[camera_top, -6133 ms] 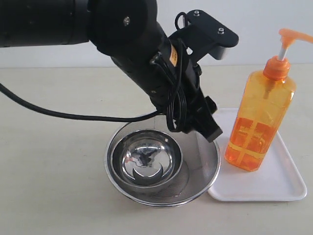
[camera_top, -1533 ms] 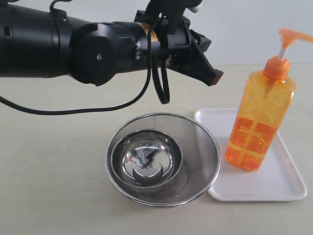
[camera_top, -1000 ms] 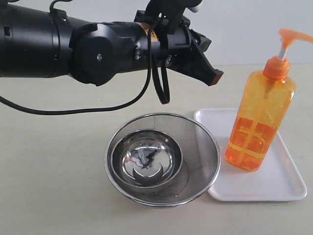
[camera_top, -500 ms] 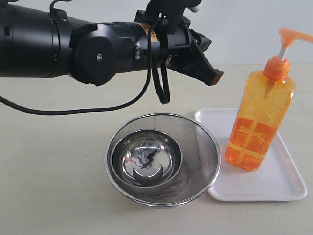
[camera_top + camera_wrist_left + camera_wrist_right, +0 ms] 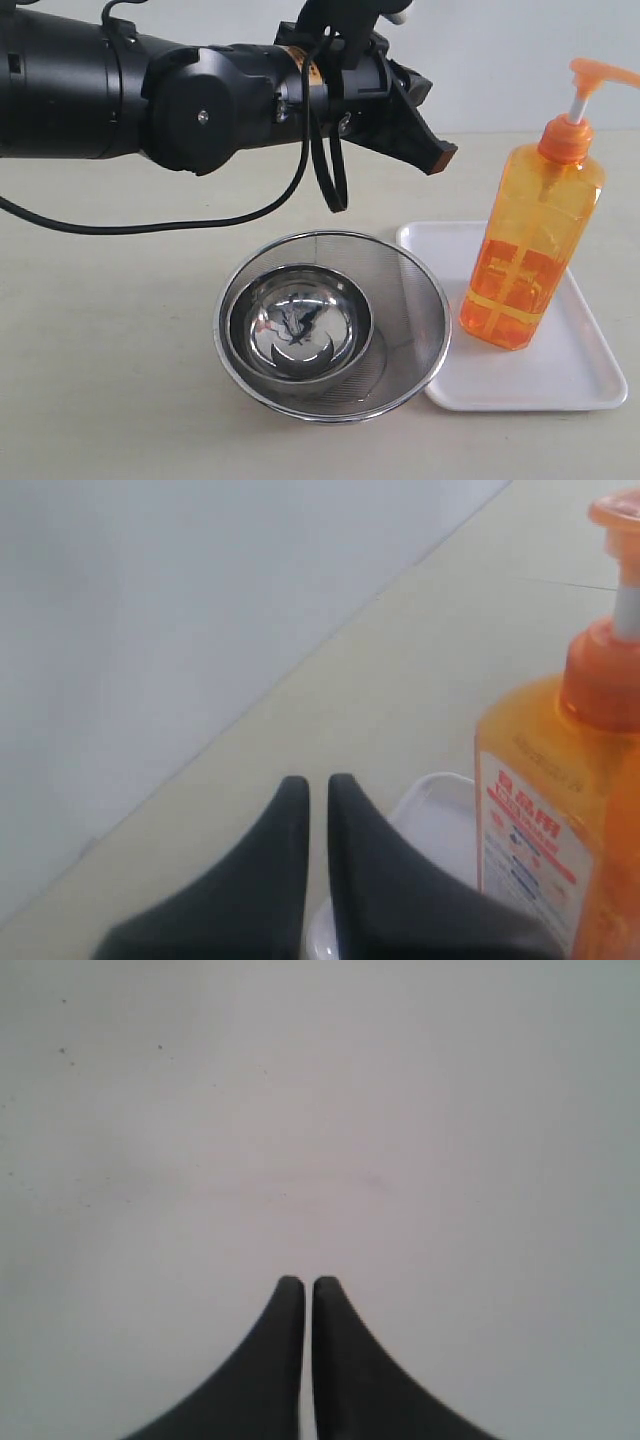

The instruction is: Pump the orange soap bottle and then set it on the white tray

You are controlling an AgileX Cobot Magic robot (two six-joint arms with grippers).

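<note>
Your pale table (image 5: 100, 400) fills the exterior view. Across it, from nine o'clock, reaches your black left arm (image 5: 120, 95), held high above the surface. Below it, at the centre, sits the round mesh strainer (image 5: 415, 330). At the strainer's three o'clock, touching its rim, lies the white tray (image 5: 560, 380). The orange soap bottle (image 5: 530, 250) stands upright on the tray, toward the tray's nine o'clock edge, pump head (image 5: 600, 75) raised. Inside the strainer rests a steel bowl (image 5: 300, 325). Your left gripper (image 5: 437, 157) hangs in the air at the strainer's one o'clock, well apart from the bottle, its jaws pressed together and empty. Your right gripper (image 5: 303, 1285) shows only a hairline gap between its fingers, holding nothing, facing a plain pale surface.
</note>
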